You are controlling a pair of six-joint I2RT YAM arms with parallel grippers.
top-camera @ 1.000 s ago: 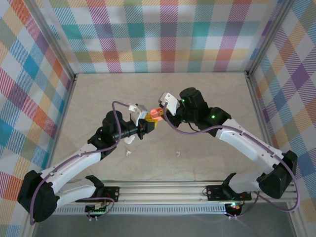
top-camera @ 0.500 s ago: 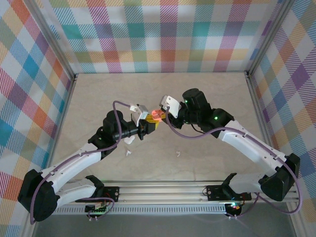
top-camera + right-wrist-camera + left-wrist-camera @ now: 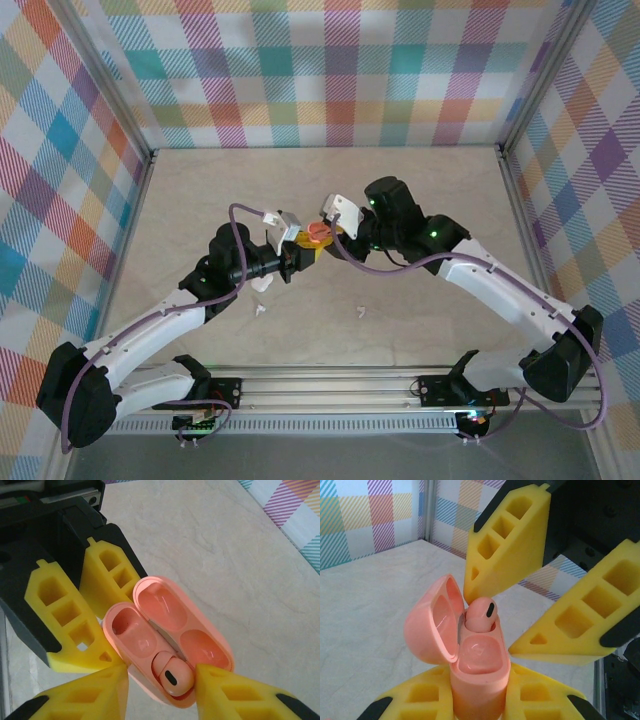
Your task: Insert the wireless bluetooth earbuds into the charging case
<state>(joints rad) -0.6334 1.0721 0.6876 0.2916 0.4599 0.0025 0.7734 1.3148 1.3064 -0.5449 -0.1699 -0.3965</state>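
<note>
A pale marbled counter [image 3: 420, 200] sits inside plaid-patterned walls. Two white robot arms reach in from the near edge and meet near the middle, the left arm [image 3: 150, 330] and the right arm [image 3: 500, 290].

The left claw [image 3: 300, 256] has yellow fingers clamped tightly on the lower body of a salmon-pink charging case [image 3: 479, 656], holding it upright above the counter. The case's lid [image 3: 430, 625] is hinged open.

The right claw [image 3: 160, 682] is partly open, with its yellow fingers straddling the end of the case and gripping nothing. One fingertip is just beside the lid and the other stands apart.

A salmon-pink earbud [image 3: 480, 615] sits in one socket of the case with its rounded head sticking up. The neighbouring socket [image 3: 135, 630] is empty.

Two tiny white earbuds lie on the counter nearer the arm bases, one [image 3: 260, 310] beside the left arm and one [image 3: 358, 312] between the arms.
</note>
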